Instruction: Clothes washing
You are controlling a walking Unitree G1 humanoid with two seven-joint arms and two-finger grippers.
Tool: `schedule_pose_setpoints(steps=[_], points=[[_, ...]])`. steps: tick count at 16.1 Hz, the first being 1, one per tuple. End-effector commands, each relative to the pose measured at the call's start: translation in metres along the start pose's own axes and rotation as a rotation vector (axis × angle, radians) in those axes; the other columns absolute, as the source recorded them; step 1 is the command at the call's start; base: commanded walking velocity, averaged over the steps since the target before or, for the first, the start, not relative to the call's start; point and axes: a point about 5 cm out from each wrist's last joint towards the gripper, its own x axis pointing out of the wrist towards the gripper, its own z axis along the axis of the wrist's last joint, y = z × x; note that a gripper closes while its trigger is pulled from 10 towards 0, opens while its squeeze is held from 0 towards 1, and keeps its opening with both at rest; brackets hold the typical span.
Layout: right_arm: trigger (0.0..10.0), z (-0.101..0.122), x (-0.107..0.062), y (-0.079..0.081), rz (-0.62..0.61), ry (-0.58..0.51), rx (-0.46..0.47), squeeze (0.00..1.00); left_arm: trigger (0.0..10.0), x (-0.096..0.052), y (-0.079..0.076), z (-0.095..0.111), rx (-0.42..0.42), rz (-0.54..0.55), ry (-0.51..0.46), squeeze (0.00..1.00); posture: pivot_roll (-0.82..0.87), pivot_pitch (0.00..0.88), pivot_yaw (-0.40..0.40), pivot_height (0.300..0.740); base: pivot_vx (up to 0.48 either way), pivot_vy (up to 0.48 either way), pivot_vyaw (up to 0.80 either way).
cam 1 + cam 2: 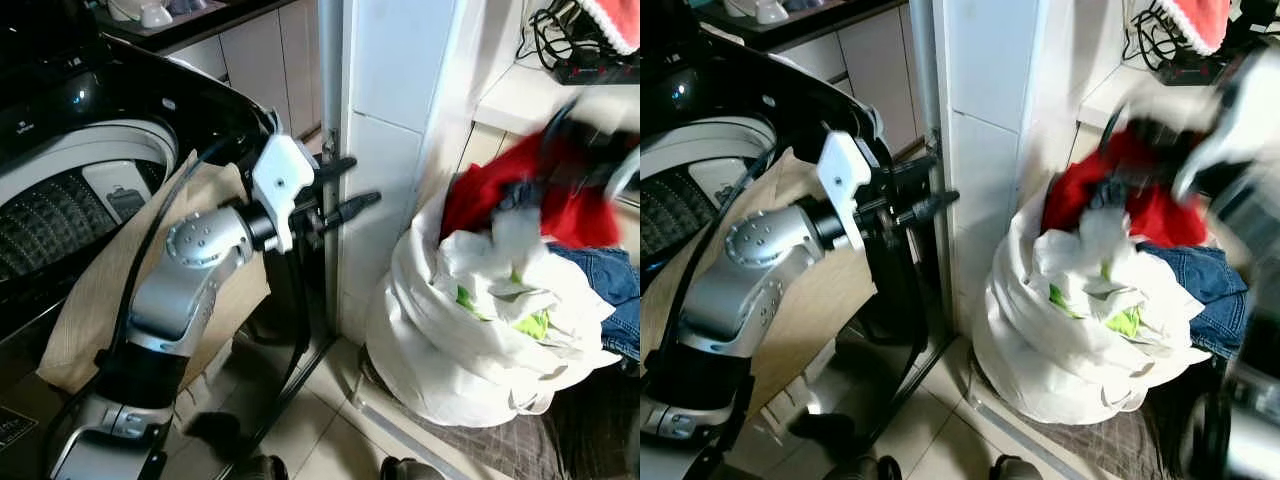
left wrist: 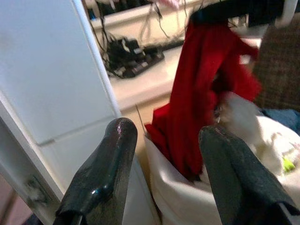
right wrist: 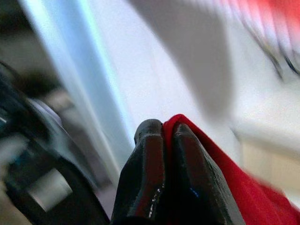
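risk, item one: the red garment may slip from my right tool. only a thin fold is pinched at the very tips, and most of the cloth trails down into the white laundry bag.

risk, item two: the trailing end may drag the white clothes or the blue jeans out over the bag's rim and onto the floor. it lies among them and looks tangled with a dark piece.

risk, item three: the garment could catch on the cables lying on the pale worktop just behind the bag.

right arm: raised over the bag, blurred in the head views. right tool pressed together on the red fold.

left arm: bent at the elbow, forearm reaching forward beside the washing machine and the white pillar. left tool spread, holding nothing, its fingers pointing towards the bag, near it but apart.

task thing: red garment, part lifted, lower end in the bag. the washing machine stands open to my left, well apart from the bag.
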Motion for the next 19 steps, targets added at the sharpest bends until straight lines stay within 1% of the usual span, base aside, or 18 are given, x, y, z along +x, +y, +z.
schedule_pose_setpoints(steps=[1, 2, 3, 4, 5, 6, 7, 8, 9, 10, 11, 12, 13, 14, 15, 16, 18, 19], points=[[0.0, 0.027, -0.003, 0.020, 0.134, -0.098, 0.012, 0.00, 10.0, 0.001, 0.005, 0.005, 0.017, 0.026, -0.016, 0.00, -0.16, 0.055, 0.063, 0.740, 0.000, 0.000, 0.00], [0.0, 0.037, -0.004, 0.030, 0.211, -0.129, 0.025, 0.00, 10.0, 0.003, 0.005, 0.006, 0.020, 0.028, -0.022, 0.00, -0.16, 0.055, 0.063, 0.740, 0.000, 0.000, 0.00], [0.0, 0.042, -0.006, 0.047, 0.347, -0.141, 0.054, 0.00, 10.0, 0.008, 0.004, 0.010, 0.021, 0.029, -0.046, 0.00, -0.16, 0.057, 0.057, 0.740, 0.000, 0.000, 0.00], [0.0, 0.043, -0.006, 0.051, 0.374, -0.141, 0.059, 0.00, 10.0, 0.010, 0.003, 0.011, 0.021, 0.027, -0.054, 0.00, -0.16, 0.057, 0.057, 0.740, 0.000, 0.000, 0.00], [0.0, 0.034, -0.007, 0.067, 0.488, -0.118, 0.092, 0.00, 10.0, 0.024, 0.000, 0.020, -0.014, 0.036, -0.115, 0.00, -0.16, 0.055, 0.053, 0.740, 0.000, 0.000, 0.00], [0.0, 0.032, -0.007, 0.071, 0.508, -0.111, 0.100, 0.00, 10.0, 0.027, 0.000, 0.022, -0.025, 0.042, -0.131, 0.00, -0.16, 0.055, 0.053, 0.740, 0.000, 0.000, 0.00], [0.0, 0.020, -0.009, 0.082, 0.580, -0.073, 0.110, 0.00, 10.0, 0.039, 0.001, 0.033, -0.120, 0.064, -0.205, 0.00, -0.16, 0.055, 0.053, 0.740, 0.000, 0.000, 0.00], [0.0, 0.018, -0.010, 0.086, 0.617, -0.076, 0.147, 0.00, 10.0, 0.044, 0.000, 0.039, -0.175, 0.062, -0.244, 0.37, -0.16, 0.053, 0.052, 0.740, 0.000, 0.000, 0.00], [0.0, 0.018, -0.011, 0.086, 0.627, -0.082, 0.161, 0.00, 10.0, 0.046, -0.001, 0.040, -0.190, 0.057, -0.255, 0.37, -0.16, 0.053, 0.052, 0.740, 0.000, 0.000, 0.00], [0.0, 0.019, -0.012, 0.089, 0.650, -0.101, 0.215, 0.00, 10.0, 0.053, -0.007, 0.043, -0.205, 0.009, -0.265, 1.00, -0.16, 0.053, 0.052, 0.740, 0.000, 0.000, 0.00], [0.0, 0.019, -0.012, 0.090, 0.661, -0.111, 0.244, 0.00, 10.0, 0.057, -0.013, 0.043, -0.205, -0.023, -0.264, 1.00, -0.16, 0.052, 0.054, 0.740, 0.000, 0.000, 0.00], [0.0, 0.019, -0.013, 0.091, 0.664, -0.119, 0.260, 0.00, 10.0, 0.061, -0.022, 0.041, -0.222, -0.070, -0.257, 1.00, -0.16, 0.052, 0.057, 0.740, 0.000, 0.000, 0.00], [0.0, 0.018, -0.013, 0.092, 0.653, -0.114, 0.257, 0.00, 10.0, 0.062, -0.036, 0.039, -0.286, -0.161, -0.263, 0.00, -0.16, 0.053, 0.059, 0.740, 0.000, 0.000, 0.00], [0.0, 0.017, -0.014, 0.092, 0.652, -0.112, 0.257, 0.00, 10.0, 0.061, -0.042, 0.038, -0.355, -0.204, -0.271, 0.00, -0.16, 0.053, 0.059, 0.740, 0.000, 0.000, 0.00], [0.0, 0.015, -0.014, 0.093, 0.649, -0.106, 0.261, 0.00, 10.0, 0.059, -0.052, 0.033, -0.489, -0.264, -0.263, 0.00, -0.16, 0.054, 0.061, 0.740, 0.000, 0.000, 0.00], [0.0, 0.015, -0.015, 0.094, 0.648, -0.103, 0.267, 0.00, 10.0, 0.058, -0.056, 0.031, -0.530, -0.288, -0.257, 0.00, -0.16, 0.054, 0.061, 0.740, 0.000, 0.000, 0.00], [0.0, 0.014, -0.015, 0.095, 0.648, -0.099, 0.277, 0.00, 10.0, 0.060, -0.064, 0.025, -0.486, -0.301, -0.237, 0.00, -0.16, 0.055, 0.061, 0.740, 0.000, 0.000, 0.00], [0.0, 0.014, -0.015, 0.096, 0.648, -0.095, 0.278, 0.00, 10.0, 0.061, -0.065, 0.024, -0.490, -0.300, -0.235, 0.00, -0.16, 0.055, 0.061, 0.740, 0.000, 0.000, 0.00]])
